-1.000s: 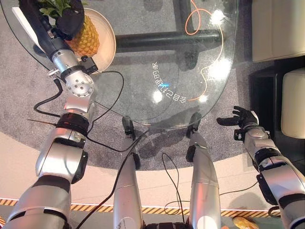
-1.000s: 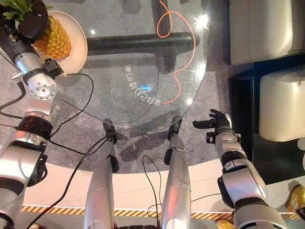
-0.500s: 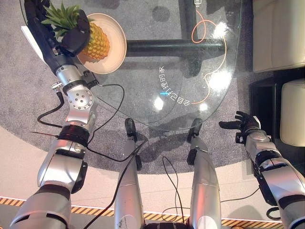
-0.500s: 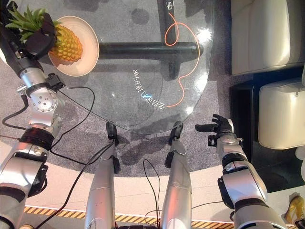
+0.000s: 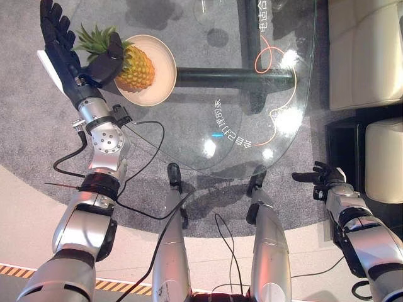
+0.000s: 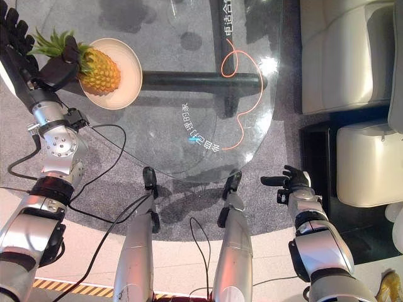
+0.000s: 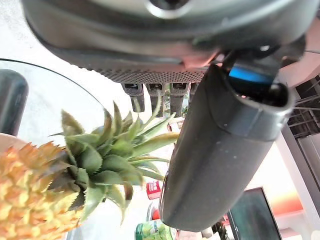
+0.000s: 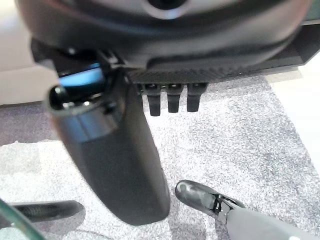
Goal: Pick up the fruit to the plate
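A pineapple (image 5: 135,68) stands upright on a cream plate (image 5: 162,85) at the far left of the glass table, its green crown (image 7: 100,162) pointing up. My left hand (image 5: 63,47) stands open just left of the fruit. Its fingers (image 7: 152,97) are straight and raised past the leaves, and its thumb (image 7: 220,150) rests against the crown. My right hand (image 6: 293,184) hangs open off the table's near right side, above the grey carpet.
The round glass table (image 5: 208,94) has a dark base bar (image 5: 233,77) beneath it and an orange cable (image 5: 264,53) looping at its right. Cream sofas (image 5: 359,50) and a dark low stand (image 5: 343,135) line the right side. A white flat object (image 5: 43,60) lies behind my left hand.
The whole view has shifted, so the camera moved. My left hand's fingers, curled over the pineapple's crown before, have straightened and let go; the pineapple stays on the plate.
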`<state>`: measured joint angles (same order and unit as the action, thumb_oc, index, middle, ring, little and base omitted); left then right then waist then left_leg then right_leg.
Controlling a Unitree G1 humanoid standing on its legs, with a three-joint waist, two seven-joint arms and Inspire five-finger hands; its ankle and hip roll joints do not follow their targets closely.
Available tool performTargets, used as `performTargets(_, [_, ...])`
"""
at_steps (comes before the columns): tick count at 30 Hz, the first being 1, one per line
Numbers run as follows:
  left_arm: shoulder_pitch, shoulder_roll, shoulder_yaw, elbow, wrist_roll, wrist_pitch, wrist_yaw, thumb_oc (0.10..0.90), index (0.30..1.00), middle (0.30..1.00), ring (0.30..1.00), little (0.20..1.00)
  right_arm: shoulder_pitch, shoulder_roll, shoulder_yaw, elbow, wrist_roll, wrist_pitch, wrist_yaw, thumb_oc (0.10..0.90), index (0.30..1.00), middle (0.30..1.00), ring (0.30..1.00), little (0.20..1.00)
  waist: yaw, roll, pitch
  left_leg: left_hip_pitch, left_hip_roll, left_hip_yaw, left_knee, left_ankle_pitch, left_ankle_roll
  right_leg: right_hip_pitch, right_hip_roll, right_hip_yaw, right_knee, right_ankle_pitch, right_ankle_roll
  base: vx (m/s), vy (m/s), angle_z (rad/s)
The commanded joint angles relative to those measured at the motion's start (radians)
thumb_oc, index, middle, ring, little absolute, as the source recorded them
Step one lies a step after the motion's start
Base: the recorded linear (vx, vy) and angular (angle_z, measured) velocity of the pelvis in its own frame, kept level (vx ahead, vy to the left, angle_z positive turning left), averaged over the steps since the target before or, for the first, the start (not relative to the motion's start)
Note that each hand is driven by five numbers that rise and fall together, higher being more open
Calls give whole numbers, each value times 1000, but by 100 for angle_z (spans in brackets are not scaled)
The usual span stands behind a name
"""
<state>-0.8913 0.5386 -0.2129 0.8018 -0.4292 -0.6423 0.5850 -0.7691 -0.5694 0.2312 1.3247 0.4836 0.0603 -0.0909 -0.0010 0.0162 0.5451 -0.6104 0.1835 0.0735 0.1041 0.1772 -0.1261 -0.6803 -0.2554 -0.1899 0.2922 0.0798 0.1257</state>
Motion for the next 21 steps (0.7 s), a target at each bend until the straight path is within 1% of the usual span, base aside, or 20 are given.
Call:
performTargets(1, [-73,43,71,-72,-2,-101,-9,800,900,900,900,900,44,-26,-32,45,32,8,-16,800,900,900,900,900,27,-46,-25,-1,7,2,94,-119,-35,75,-29,-26,-64,-33,68,0,0,0])
performTargets(13, [-42,48,64,-104,22,-91,-64,800,900,900,900,900,122,-19,-69,71,21,19,8,800,900,900,900,900,32,-49,-25,140,4,19,52,-123,-34,228,-32,-21,-120,-29,76,2,4,1])
performTargets(16, [-18,45,59,-122,47,-86,-78,800,900,900,900,900,157,-9,-79,73,26,20,9,800,900,900,900,900,35,-49,-47,175,3,24,30,-120,-35,272,-33,-21,-146,-24,79,46,-12,-1])
performTargets(20, [16,54,58,-140,38,-51,-92,800,900,900,900,900,206,5,-89,76,18,11,11,800,900,900,900,900,35,-46,-83,222,2,36,-6,-111,-35,322,-33,-26,-184,-11,82,61,2,-1])
performTargets(21, [44,55,69,-149,13,-31,-113,800,900,900,900,900,229,11,-98,76,9,11,9,800,900,900,900,900,36,-42,-102,251,5,46,-24,-113,-37,352,-38,-32,-201,-11,87,60,14,-4])
